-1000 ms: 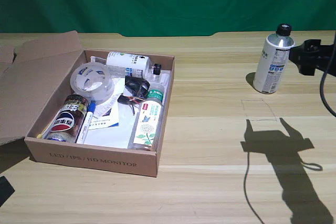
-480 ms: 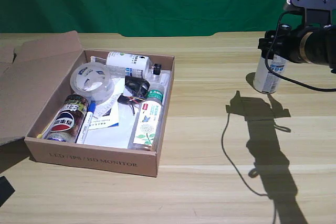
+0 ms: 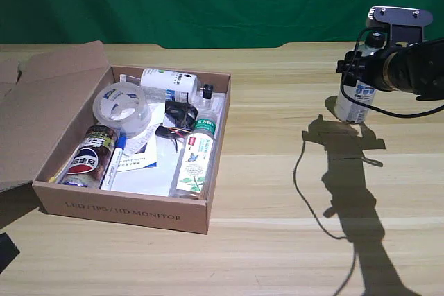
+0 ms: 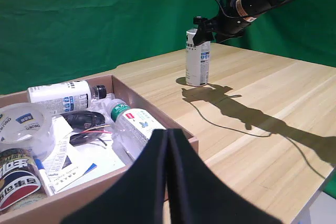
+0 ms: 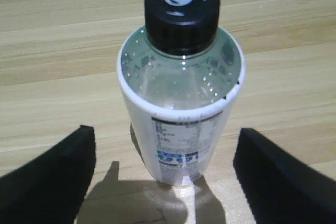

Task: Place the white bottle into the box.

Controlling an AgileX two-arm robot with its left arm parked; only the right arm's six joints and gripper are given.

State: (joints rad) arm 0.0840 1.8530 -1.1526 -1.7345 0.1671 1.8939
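White bottle (image 3: pixel 356 96) upright on the table (image 3: pixel 277 192), well apart from the box (image 3: pixel 132 207), toward the exterior view's right. Right gripper (image 5: pixel 167 169) spread wide around the bottle, a finger (image 5: pixel 47 174) on either side, neither touching it, nothing gripped. Box holds assorted bottles and tape.

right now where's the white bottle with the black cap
The white bottle stands upright on the table at the exterior view's far right, well clear of the box, with the open right gripper straddling it.
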